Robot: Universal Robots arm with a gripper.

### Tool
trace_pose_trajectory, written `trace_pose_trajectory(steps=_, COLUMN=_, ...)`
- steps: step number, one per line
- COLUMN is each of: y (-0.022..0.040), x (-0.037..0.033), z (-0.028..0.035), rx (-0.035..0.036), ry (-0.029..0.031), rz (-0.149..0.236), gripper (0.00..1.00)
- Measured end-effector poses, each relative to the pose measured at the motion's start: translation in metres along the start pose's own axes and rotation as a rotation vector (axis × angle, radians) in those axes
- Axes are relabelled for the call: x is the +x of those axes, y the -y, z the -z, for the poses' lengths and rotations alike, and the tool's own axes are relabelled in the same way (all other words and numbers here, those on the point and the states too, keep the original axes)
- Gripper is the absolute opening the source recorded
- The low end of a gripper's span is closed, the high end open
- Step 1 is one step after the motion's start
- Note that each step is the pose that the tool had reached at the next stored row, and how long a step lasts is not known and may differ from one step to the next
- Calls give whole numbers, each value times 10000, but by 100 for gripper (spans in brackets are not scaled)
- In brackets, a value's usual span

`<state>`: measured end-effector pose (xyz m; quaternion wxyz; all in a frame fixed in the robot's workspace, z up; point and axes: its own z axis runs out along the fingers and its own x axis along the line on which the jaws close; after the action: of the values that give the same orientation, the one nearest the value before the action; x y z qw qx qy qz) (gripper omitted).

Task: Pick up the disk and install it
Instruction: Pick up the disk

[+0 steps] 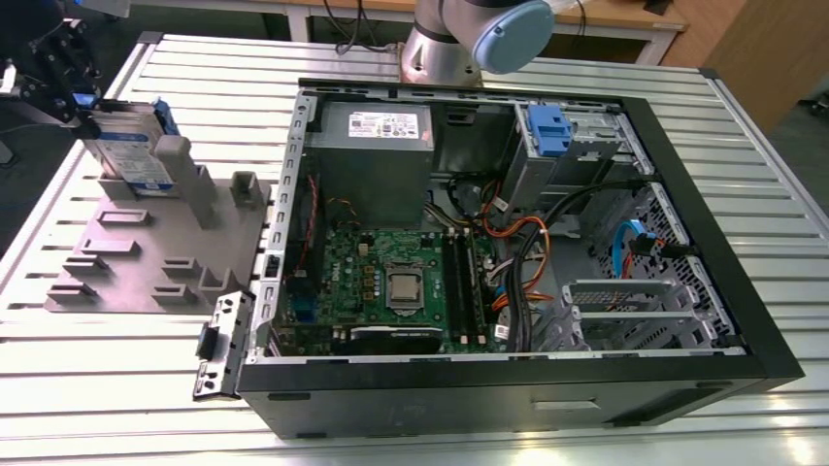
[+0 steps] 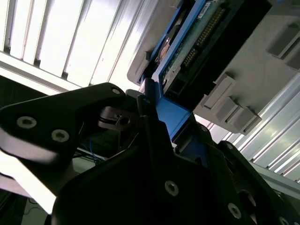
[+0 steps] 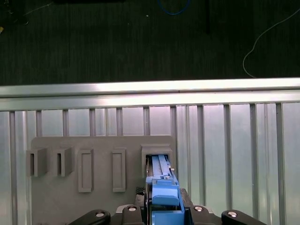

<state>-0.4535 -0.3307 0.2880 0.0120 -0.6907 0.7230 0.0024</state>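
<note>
Claw (image 2: 161, 115) clamped on blue edge of disk (image 1: 130, 150), upright in grey rack (image 1: 130, 272). Risk: tilted pull jams disk in slot; thin grip slips.

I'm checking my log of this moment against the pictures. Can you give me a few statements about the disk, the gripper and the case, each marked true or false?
1. The disk stands on edge in the grey fixture, outside the computer case. True.
2. The gripper hangs inside the case over the motherboard. False: it is at the disk, to the exterior view's left of the case.
3. The case is open, with the motherboard in plain sight. True.
4. The grey fixture lies to the exterior view's right of the case. False: it lies to the left.
5. The gripper is shut on the disk's blue bracket. True.
</note>
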Motion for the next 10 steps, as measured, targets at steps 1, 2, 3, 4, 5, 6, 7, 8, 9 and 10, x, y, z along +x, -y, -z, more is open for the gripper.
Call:
trace_pose_trajectory(steps=1, y=0, x=0, z=0, rx=1, ry=0, rz=0, gripper=37)
trace_pose_trajectory(steps=2, y=0, x=0, z=2, rx=4, ry=2, rz=0, gripper=37)
trace_pose_trajectory(steps=3, y=0, x=0, z=8, rx=3, ry=1, rz=0, gripper=37)
trace_pose_trajectory(steps=4, y=0, x=0, z=14, rx=3, ry=1, rz=0, gripper=37)
trace_pose_trajectory(steps=5, y=0, x=-1, z=22, rx=1, ry=1, rz=0, gripper=37)
trace_pose_trajectory(steps=6, y=0, x=-1, z=28, rx=4, ry=2, rz=0, gripper=37)
trace_pose_trajectory(steps=7, y=0, x=0, z=31, rx=9, ry=2, rz=0, gripper=37)
trace_pose_trajectory(steps=8, y=1, x=-1, z=33, rx=11, ry=2, rz=1, gripper=37)
trace_pose_trajectory(steps=9, y=1, x=-1, z=35, rx=11, ry=2, rz=1, gripper=37)
trace_pose_trajectory(steps=10, y=1, x=-1, z=43, rx=6, ry=-1, rz=0, gripper=37)
